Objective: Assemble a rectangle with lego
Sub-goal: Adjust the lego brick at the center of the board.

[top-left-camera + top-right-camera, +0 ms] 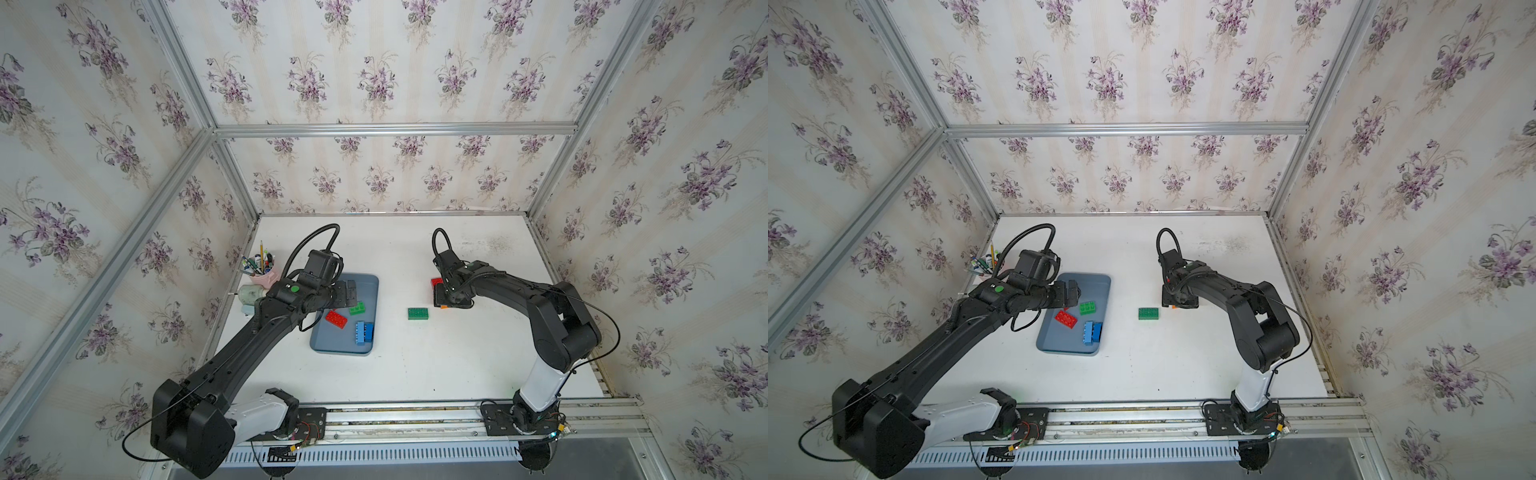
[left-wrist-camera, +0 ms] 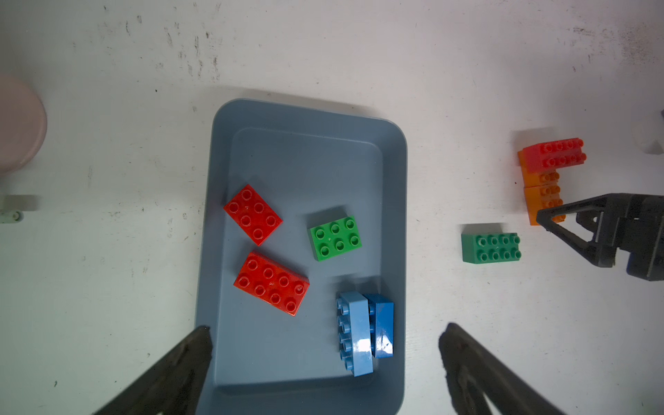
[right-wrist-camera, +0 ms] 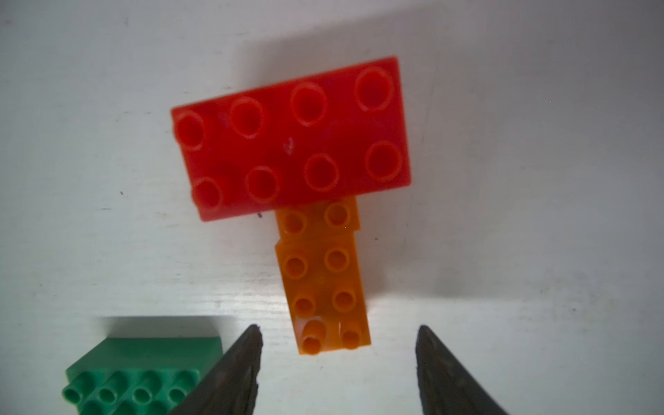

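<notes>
Jaws of the right gripper [image 3: 338, 328] stand apart, empty, astride the near end of the orange brick row [image 3: 319, 280] — long axis running straight away to the red brick [image 3: 291, 140] atop its far end; dark green brick [image 3: 143, 373] just beside; left gripper [image 2: 327, 327] gapes empty over the tray [image 2: 305, 151].

A tray [image 2: 305, 169] holding five bricks [image 2: 271, 284] lies under the left end effector [image 2: 327, 328], joined bricks [image 3: 319, 280] under the right end effector [image 3: 337, 328], a lone brick [image 3: 143, 359] between them.

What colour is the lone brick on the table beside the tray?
Dark green: the lone brick shows best in the left wrist view.
</notes>
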{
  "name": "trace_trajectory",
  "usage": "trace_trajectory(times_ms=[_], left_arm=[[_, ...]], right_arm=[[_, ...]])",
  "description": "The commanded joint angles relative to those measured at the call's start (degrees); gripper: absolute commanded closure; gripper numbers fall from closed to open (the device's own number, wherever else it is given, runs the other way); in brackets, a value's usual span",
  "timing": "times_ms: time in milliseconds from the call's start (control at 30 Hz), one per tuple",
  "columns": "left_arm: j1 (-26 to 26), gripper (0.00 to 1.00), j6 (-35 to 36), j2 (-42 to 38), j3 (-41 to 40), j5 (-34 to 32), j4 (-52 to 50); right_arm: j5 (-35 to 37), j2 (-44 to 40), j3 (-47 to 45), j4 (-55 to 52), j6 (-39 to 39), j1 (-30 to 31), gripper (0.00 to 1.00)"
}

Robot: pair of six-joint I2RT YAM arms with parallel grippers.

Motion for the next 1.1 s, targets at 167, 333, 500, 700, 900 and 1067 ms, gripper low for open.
trace_trajectory(times_ms=[167,333,500,700,900,1067], left_arm=[[0.13,0.0,0.75,-0.03,0.39,-0.01,0.72],[0.21,0.0,0.71,-0.04,0.28,-0.09,0.66],[0.28,0.0,0.68,-0.04,0.2,0.06,0.78],[0.29,0.0,0.73,-0.2,0.19,0.26,0.7],[0.31,0.0,0.65,-0.64,-0.08,0.08,0.61],[0.29,0.0,0.86,-0.7,-0.08,0.08,0.61]], right_arm=[[3.32,1.49,0.48,0.05,0.27,0.03,0.32],[3.33,2.1,0.54,0.36,0.29,0.03,0.32],[3.97,2.48,0.72,0.85,0.36,0.03,0.32],[4.63,3.9,1.64,1.3,0.79,0.02,0.32],[5.88,4.43,2.56,1.49,1.26,0.03,0.32],[6.73,4.57,2.8,1.51,1.25,0.03,0.32]])
